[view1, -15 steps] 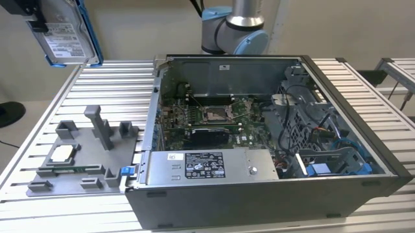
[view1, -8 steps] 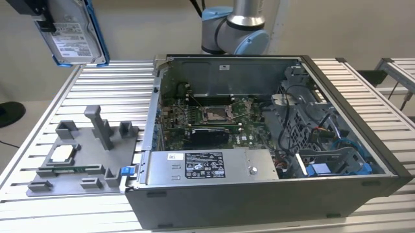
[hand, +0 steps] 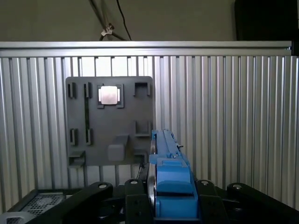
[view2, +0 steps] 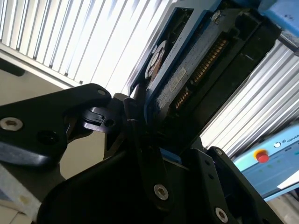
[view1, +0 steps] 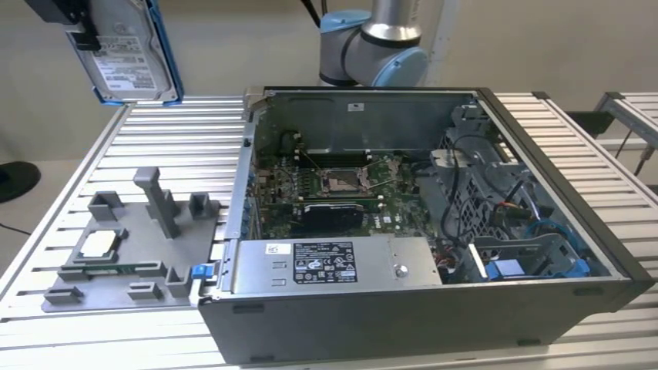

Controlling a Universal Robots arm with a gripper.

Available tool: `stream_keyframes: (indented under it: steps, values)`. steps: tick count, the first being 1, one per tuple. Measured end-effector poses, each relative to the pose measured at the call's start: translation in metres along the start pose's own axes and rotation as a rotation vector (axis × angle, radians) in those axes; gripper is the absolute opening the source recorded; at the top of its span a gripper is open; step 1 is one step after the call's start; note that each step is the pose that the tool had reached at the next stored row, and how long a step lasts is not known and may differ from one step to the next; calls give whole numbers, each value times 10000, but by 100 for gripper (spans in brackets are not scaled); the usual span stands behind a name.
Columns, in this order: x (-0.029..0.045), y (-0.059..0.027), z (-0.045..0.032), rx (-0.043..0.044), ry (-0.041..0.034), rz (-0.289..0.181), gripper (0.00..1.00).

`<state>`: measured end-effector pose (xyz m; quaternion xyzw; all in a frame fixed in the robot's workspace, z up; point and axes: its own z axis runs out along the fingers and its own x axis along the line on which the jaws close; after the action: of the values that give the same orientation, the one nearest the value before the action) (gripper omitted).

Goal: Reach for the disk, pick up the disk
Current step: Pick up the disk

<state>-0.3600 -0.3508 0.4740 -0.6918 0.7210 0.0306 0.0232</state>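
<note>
You have 1 disk (view1: 129, 58) clamped in the tool (hand: 172, 189), held above the tabletop (view1: 165, 131). On it stand 1 open computer case (view1: 411, 231) and 1 grey fixture plate (view1: 144, 258).

Arm (view1: 372, 48) stands at the back; end effector (hand: 172, 205) is high up at the exterior view's left, jaws closed on the disk (view1: 129, 54), approx. upright.
</note>
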Motion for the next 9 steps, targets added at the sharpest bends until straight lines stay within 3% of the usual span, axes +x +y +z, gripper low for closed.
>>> stream_keyframes:
  steps: [9]
  values:
    - [-6, -146, -5, -3, 0, 1, 0]
